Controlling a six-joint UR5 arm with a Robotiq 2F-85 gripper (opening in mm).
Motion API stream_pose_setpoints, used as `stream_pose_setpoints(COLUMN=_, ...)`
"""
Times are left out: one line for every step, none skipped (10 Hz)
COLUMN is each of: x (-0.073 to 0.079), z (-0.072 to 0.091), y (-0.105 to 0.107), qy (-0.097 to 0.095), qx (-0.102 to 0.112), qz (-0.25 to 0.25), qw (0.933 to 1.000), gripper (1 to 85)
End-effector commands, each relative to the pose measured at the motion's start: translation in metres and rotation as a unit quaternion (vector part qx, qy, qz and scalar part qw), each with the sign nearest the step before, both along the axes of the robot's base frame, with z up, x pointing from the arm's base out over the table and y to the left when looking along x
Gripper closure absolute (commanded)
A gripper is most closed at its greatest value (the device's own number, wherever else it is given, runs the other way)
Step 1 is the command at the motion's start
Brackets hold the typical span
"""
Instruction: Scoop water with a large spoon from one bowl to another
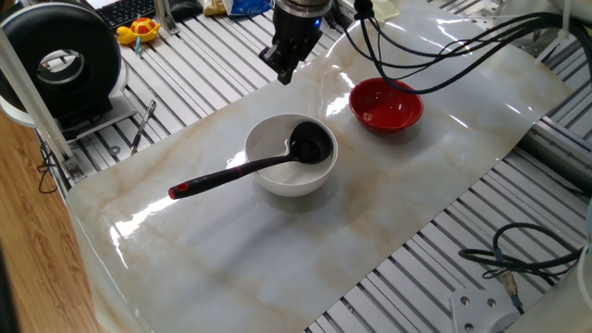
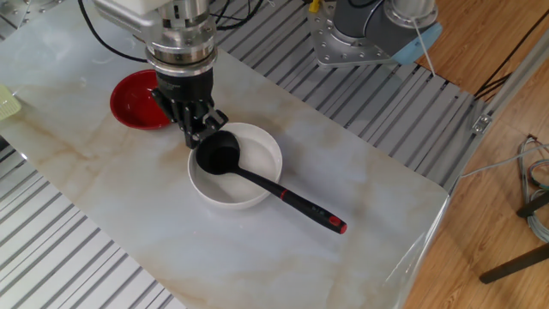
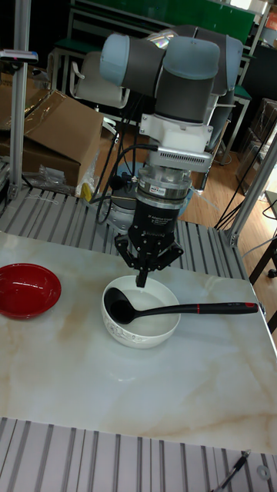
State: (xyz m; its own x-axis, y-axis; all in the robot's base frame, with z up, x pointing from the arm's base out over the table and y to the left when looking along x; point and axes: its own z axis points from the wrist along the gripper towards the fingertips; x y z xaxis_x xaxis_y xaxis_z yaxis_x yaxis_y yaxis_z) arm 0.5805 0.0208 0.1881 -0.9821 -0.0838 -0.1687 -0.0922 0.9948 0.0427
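Ladle [image 1: 298,151] rests scoop-down in the white bowl [image 1: 268,166] on the bench, its handle running out over the rim, red tip well clear. Fingers [image 3: 142,278], seemingly together and empty, hang well above the scoop end.

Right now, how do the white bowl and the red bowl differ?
The white bowl is larger and deeper; the red bowl is smaller and shallower. The white bowl holds the ladle's scoop, its handle resting over the rim; the red bowl holds no utensil. Both are round, upright and on the marble-look sheet.
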Motion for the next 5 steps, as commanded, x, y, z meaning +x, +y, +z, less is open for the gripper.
stream_pose_setpoints(x=-0.006, z=-0.003, y=0.026, qy=0.009, qx=0.037, qz=-0.004, qw=0.9993, gripper=84.3)
stream_pose_setpoints(x=-0.009, z=-0.011, y=0.032, qy=0.012, qx=0.022, qz=-0.008, qw=0.9997, gripper=84.3)
stream_pose_setpoints(x=-0.009, z=-0.019, y=0.04, qy=0.008, qx=0.01, qz=-0.013, qw=0.9998, gripper=84.3)
stream_pose_setpoints(x=-0.006, z=-0.024, y=0.046, qy=-0.002, qx=0.004, qz=-0.018, qw=0.9998, gripper=84.3)
stream_pose_setpoints(x=-0.004, z=-0.024, y=0.041, qy=-0.007, qx=-0.011, qz=0.0, qw=0.9999, gripper=84.3)
